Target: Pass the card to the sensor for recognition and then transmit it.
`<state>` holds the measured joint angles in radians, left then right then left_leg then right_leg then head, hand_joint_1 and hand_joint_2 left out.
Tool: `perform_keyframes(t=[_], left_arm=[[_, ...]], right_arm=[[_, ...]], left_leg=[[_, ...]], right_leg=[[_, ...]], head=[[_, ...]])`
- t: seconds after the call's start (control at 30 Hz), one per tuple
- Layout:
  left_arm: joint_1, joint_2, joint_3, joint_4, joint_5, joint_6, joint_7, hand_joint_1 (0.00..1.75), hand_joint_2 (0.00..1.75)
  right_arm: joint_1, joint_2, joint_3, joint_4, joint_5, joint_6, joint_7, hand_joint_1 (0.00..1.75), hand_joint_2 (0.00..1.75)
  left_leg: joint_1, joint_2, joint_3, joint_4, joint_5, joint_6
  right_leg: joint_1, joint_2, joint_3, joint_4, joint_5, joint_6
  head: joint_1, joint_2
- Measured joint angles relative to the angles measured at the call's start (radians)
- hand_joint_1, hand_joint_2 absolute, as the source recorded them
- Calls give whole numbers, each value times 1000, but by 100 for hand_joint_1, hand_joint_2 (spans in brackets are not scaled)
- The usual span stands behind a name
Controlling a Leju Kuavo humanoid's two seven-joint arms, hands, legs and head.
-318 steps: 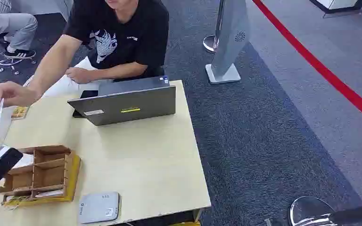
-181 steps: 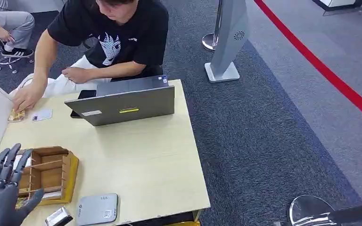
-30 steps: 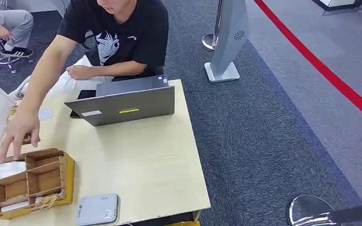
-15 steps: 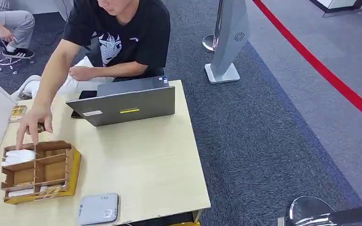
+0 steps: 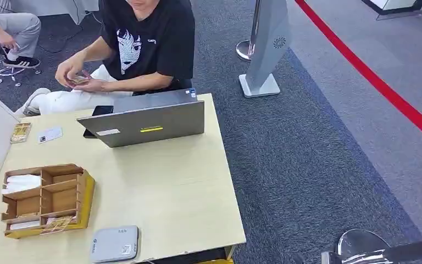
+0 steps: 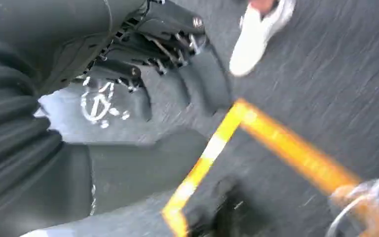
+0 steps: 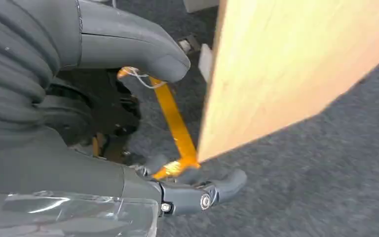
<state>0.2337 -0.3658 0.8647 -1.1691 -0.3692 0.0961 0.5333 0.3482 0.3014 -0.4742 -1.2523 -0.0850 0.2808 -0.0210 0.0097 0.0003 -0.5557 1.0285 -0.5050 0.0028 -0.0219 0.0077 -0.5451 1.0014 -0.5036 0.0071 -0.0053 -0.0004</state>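
Grey carpet (image 5: 307,165) with a blue stripe (image 5: 373,77) lies beside our pale wooden table (image 5: 165,187). On the table we see a grey laptop (image 5: 148,124) with a white label and a yellow label on its lid; the writing is too small for us to read. Near the front edge lies the flat grey sensor (image 5: 114,243). A brown box with compartments (image 5: 44,199) holds white cards. One more card (image 5: 50,135) lies flat near the far left side, well apart from the sensor. A person in a black shirt (image 5: 148,44) sits behind the laptop.

Our left hand (image 6: 143,74) hangs over the dark floor, fingers spread apart and holding nothing. Our right hand (image 7: 128,143) is beside the table's edge, fingers loose and holding nothing.
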Motion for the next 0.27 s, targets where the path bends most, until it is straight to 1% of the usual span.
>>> perform_keyframes(t=[0.1,0.27], left_arm=[[-7,13,-61,72,24,-13,-24,0,175],[-14,52,-162,178,69,-22,-89,0,175]], right_arm=[[-14,-3,15,48,7,-16,3,0,175],[-36,-13,51,142,13,-51,3,0,175]], left_leg=[[0,0,0,0,0,0],[0,0,0,0,0,-1]], right_leg=[[0,0,1,0,0,0],[0,-1,1,0,0,0]], head=[[-1,0],[-1,0]])
